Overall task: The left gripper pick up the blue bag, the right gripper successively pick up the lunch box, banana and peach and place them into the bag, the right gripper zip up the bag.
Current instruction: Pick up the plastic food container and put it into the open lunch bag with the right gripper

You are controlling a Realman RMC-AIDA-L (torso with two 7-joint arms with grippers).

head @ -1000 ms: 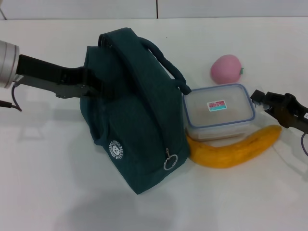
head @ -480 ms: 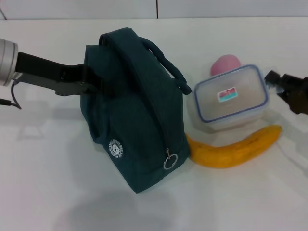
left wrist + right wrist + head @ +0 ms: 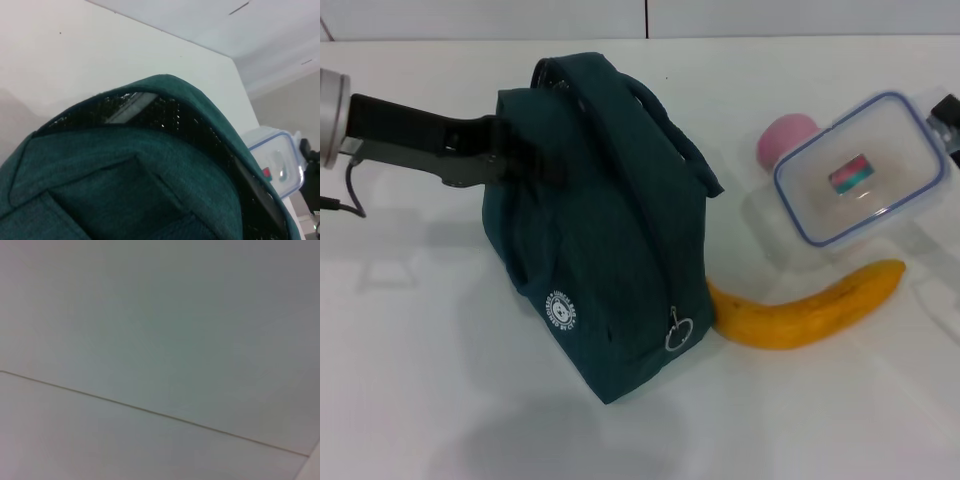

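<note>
The blue bag (image 3: 600,230) stands on the white table, leaning, its zip ring (image 3: 677,335) low on the front. My left gripper (image 3: 535,165) comes in from the left and is shut on the bag's upper side. The lunch box (image 3: 860,168) hangs tilted in the air at the right, held at its far corner by my right gripper (image 3: 944,118), which is mostly cut off by the frame edge. Behind the box the pink peach (image 3: 783,140) shows in part. The banana (image 3: 810,305) lies beside the bag's base. In the left wrist view the bag (image 3: 125,170) fills the lower part of the picture, with the lunch box (image 3: 277,160) beyond it.
The white table (image 3: 440,380) stretches in front of and left of the bag. A pale wall runs along the back edge. The right wrist view shows only a plain pale surface with a thin seam (image 3: 150,411).
The lunch box has risen off the table, moved right and tilted, held by my right gripper. The peach is now partly covered by it. The bag has shifted slightly upright.
</note>
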